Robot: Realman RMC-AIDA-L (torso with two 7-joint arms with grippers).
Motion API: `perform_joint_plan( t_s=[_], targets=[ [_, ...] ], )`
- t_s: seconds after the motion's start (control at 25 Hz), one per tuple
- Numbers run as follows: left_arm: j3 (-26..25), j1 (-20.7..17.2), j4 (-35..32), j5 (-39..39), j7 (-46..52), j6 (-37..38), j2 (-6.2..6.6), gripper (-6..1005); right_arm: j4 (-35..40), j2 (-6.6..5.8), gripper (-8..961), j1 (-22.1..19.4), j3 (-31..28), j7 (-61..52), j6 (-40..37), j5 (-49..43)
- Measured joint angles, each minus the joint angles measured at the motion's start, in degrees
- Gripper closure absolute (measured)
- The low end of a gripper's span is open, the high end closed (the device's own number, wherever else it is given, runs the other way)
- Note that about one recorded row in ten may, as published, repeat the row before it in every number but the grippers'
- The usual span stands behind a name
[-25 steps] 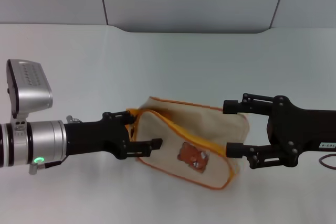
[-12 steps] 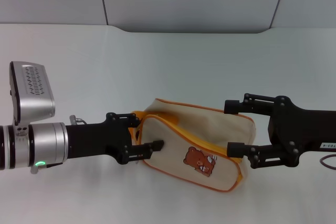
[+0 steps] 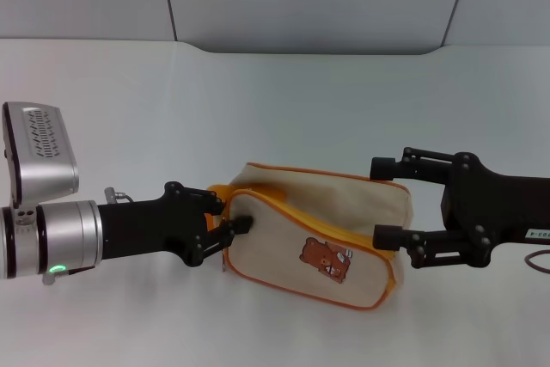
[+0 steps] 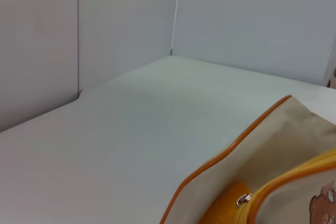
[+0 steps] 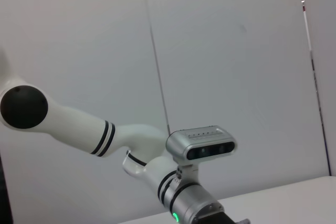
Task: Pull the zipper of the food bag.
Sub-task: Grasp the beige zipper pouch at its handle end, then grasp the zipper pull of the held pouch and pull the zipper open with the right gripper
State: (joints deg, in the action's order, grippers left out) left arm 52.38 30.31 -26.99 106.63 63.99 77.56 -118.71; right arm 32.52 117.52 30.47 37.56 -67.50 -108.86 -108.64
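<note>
The food bag (image 3: 320,234) lies on the white table (image 3: 284,100), between the two grippers. A moment ago the left gripper (image 3: 225,218) had its fingers wide apart around the bag's left end. Now they are closing in on that end, near the orange strap and the zipper (image 3: 322,225), but are not yet clamped there (the exact spot is hard to see). The bag has also slid and turned a little. The right gripper (image 3: 385,199) keeps its fingers apart around the bag's right end, not holding it. The silver pull tab (image 4: 242,200) sits by the strap, so the pull looks about to begin.
</note>
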Motion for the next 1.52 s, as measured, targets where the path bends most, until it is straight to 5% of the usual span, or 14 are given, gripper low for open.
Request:
perform_joint_plan(
  t_s=[0.24, 0.36, 0.8, 1.44, 1.52],
  targets=[
    [-1.4, -0.2, -0.2, -0.7, -0.7, 1.1, 0.21, 780, 0.0, 0.07, 113, 0.0, -1.5, 0.3, 0.2, 0.0],
    [-6.2, -0.6, -0.2, -1.4, -4.1, 6.2, 0.77, 803, 0.0, 0.23, 113, 0.1, -1.7, 0.6, 1.2, 0.0],
    [-11.5, -0.1, -1.3, -1.5, -11.1, 16.9, 1.87, 872, -3.6, 0.97, 113, 0.5, -1.9, 9.9, 3.9, 10.1],
    [-11.8, 1.3, -1.7, -1.5, -15.2, 20.9, 1.93, 888, -17.1, 2.03, 147, 3.7, -0.8, 41.0, 12.7, 14.6],
    [-11.8, 1.3, -1.7, -1.5, -15.2, 20.9, 1.93, 888, -18.4, 2.04, 207, 4.1, -0.6, 43.0, 13.5, 14.5]
  ],
)
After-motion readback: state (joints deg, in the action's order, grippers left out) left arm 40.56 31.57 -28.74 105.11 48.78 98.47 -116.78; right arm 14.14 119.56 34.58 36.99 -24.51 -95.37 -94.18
